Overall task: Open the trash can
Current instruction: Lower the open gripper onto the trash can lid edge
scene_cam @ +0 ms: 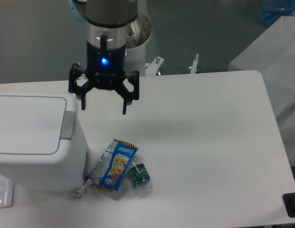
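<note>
The trash can point(35, 137) sits at the surface's point(204, 142) left edge, lid shut. Just beyond its grey push strip point(67, 125), the tool point(103, 104) hangs with fingers spread apart, holding nothing. A snack wrapper point(114, 165) and small bottle point(139, 177) lie beside the can's front corner.

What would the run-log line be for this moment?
phase: approach | tool: open, empty, above table right of trash can | lid: closed | grey push strip: untouched
</note>
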Available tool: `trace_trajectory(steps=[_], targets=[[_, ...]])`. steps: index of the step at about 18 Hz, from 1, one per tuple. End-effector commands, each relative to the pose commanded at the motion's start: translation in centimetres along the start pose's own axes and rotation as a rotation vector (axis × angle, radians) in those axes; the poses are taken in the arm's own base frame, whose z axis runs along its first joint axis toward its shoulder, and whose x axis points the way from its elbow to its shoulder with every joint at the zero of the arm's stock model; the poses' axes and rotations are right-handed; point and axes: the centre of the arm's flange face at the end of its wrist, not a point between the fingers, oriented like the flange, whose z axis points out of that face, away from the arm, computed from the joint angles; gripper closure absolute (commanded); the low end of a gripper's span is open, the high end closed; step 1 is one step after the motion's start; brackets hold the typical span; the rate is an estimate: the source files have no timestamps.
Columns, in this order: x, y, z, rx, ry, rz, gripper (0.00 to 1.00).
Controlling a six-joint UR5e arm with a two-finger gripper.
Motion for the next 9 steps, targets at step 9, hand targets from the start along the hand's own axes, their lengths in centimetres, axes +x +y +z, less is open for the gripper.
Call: trace_trajectory(steps=[9], targets=[[0.8, 0.0, 2.0, -0.016, 0.01, -0.015, 0.0]])
